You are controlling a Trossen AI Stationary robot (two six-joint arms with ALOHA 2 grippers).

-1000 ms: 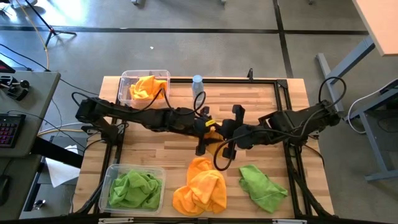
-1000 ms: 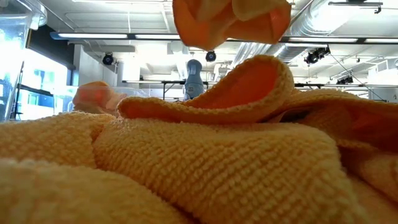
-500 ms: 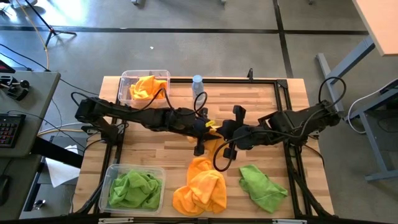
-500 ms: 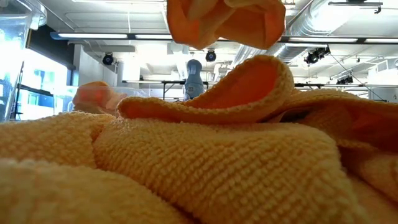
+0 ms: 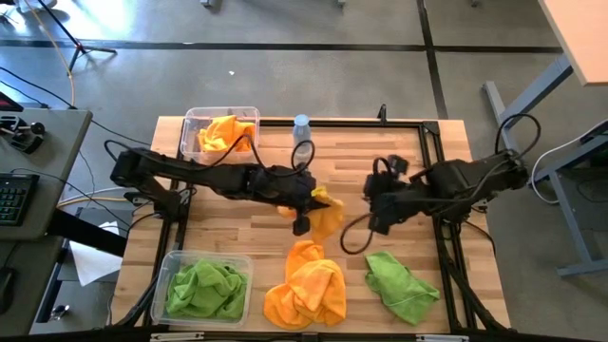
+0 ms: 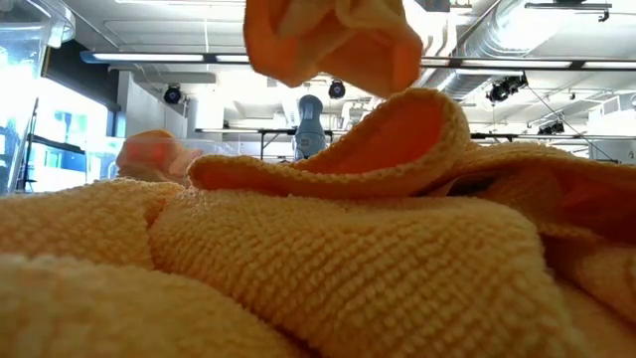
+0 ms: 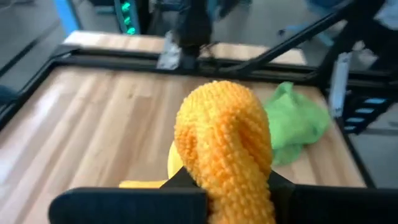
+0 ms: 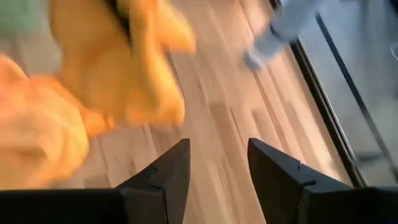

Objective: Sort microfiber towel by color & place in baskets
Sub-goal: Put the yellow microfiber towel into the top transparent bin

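Observation:
An orange microfiber towel (image 5: pixel 326 213) hangs over the middle of the table, and my left gripper (image 5: pixel 311 198) is shut on it. The low view shows this towel (image 6: pixel 333 40) above an orange towel heap (image 5: pixel 306 285) that lies near the front edge. My right gripper (image 8: pixel 217 149) stands open, with nothing between its fingers, right of the hanging towel (image 8: pixel 118 68). A green towel (image 5: pixel 401 283) lies on the table at the near right. One clear basket (image 5: pixel 249 116) at the far left holds an orange towel. Another basket (image 5: pixel 169 258) at the near left holds green towels. My left gripper pinches a bunched-up fold of the orange towel (image 7: pixel 227 168) between its two fingers, several layers thick. The fingers (image 7: pixel 180 182) reach in from the table's left, slanting a little downward. The towel bulges out past the fingers and hangs below them, lifted off the wood.
A small clear water bottle (image 5: pixel 302 130) stands at the far edge, near the middle. A black frame (image 5: pixel 432 133) borders the tabletop. Bare wood lies between the two arms and along the far right.
My right gripper has let go of the orange towel and drawn back toward the table's right edge. The towel has stayed up in the air with my left gripper, hanging from it alone, and has swung a little toward the left.

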